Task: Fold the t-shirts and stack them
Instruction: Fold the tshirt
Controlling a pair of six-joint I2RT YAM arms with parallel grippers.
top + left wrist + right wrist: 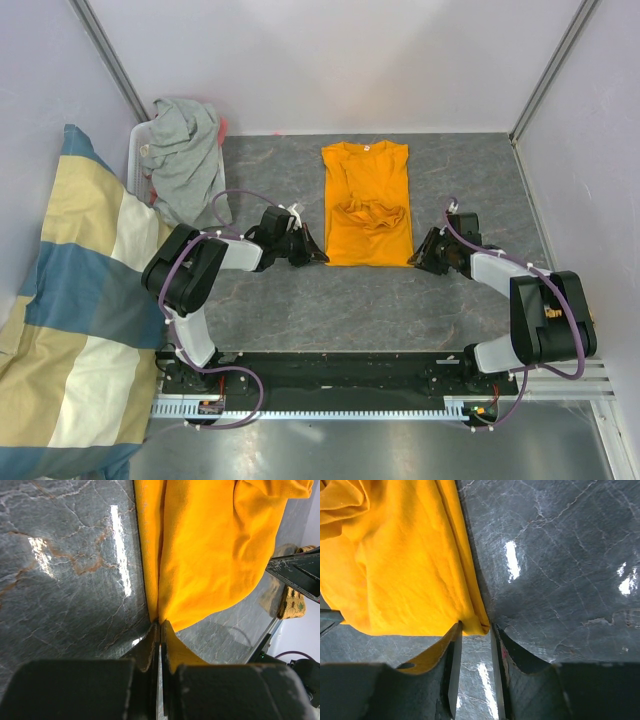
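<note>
Orange tee point(366, 205) runs near-to-far; we see left gripper point(159, 626) pinching its near-left corner, right gripper point(474, 627) agape at near-right.

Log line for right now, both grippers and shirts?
left gripper: shut on orange t-shirt near-left corner | right gripper: open, astride near-right corner | grey t-shirt: heaped far left

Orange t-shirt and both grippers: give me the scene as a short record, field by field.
orange t-shirt: flat on table, sides folded in, neck at far end
left gripper: shut on the near left corner of the hem
right gripper: jaws apart, near right corner between them
grey t-shirt: crumpled heap at far left, not folded
</note>
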